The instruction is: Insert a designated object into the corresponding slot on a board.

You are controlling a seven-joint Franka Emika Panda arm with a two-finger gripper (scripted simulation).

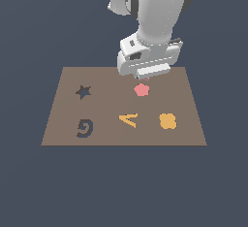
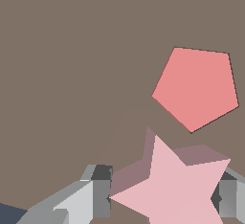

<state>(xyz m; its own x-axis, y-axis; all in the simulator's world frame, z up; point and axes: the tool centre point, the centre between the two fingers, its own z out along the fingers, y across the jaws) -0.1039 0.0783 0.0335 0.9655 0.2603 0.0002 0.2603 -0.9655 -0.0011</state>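
The pale pink star block (image 2: pixel 177 189) sits between my two fingers (image 2: pixel 98 194), whose pads touch its points on both sides. My gripper (image 1: pixel 144 78) hangs just above the brown board (image 1: pixel 121 105), near its far edge and right behind the salmon pentagon (image 1: pixel 141 89). In the exterior view the hand hides most of the star. The dark star-shaped slot (image 1: pixel 83 92) lies on the board towards the exterior view's left, well apart from the gripper. In the wrist view the pentagon (image 2: pixel 196 88) lies close beside the star.
The board also bears a dark G-shaped cutout (image 1: pixel 85 127), an orange V (image 1: pixel 129 120) and an orange clover (image 1: pixel 167 121) along its near side. A dark blue-grey patch (image 2: pixel 9 214) shows at one corner of the wrist view; I cannot tell what it is.
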